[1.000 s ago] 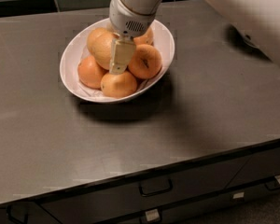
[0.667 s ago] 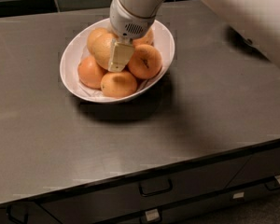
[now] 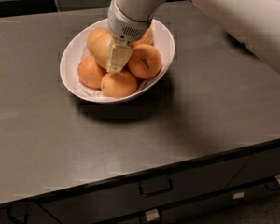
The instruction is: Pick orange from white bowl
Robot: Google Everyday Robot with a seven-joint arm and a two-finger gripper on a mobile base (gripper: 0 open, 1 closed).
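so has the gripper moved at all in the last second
Yes, slightly: the gripper has shifted a little down and to the left, and its fingers have closed a little.

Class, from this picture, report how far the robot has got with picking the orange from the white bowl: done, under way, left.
Done: the approach. The gripper is down in the white bowl, against the palest orange. Under way: securing that orange; whether it is gripped cannot be seen. Left: lifting it clear, since it lies among the other oranges in the bowl.
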